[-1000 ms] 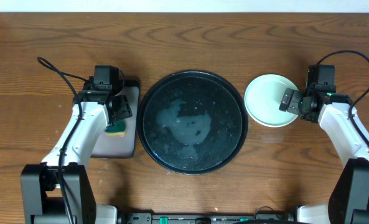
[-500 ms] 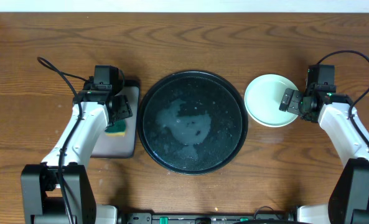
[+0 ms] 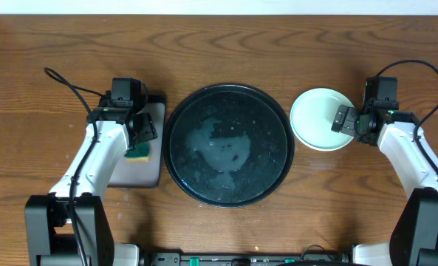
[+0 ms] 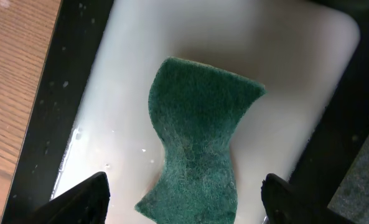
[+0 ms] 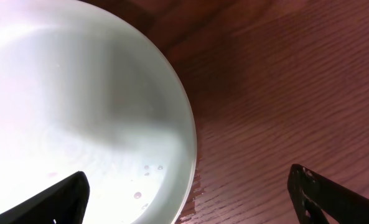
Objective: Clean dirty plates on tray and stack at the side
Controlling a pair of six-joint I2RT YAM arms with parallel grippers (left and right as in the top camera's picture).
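Left gripper (image 4: 181,198) hangs spread above the sponge (image 4: 200,124); right gripper (image 5: 191,196), spread, hangs over the plates (image 5: 78,93) beside the tray (image 3: 259,174).

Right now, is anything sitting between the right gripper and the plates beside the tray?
Nothing visible. The right gripper is open directly over the right rim of the plates, with only bare table beside them. The tray lies to their left, out of the path.
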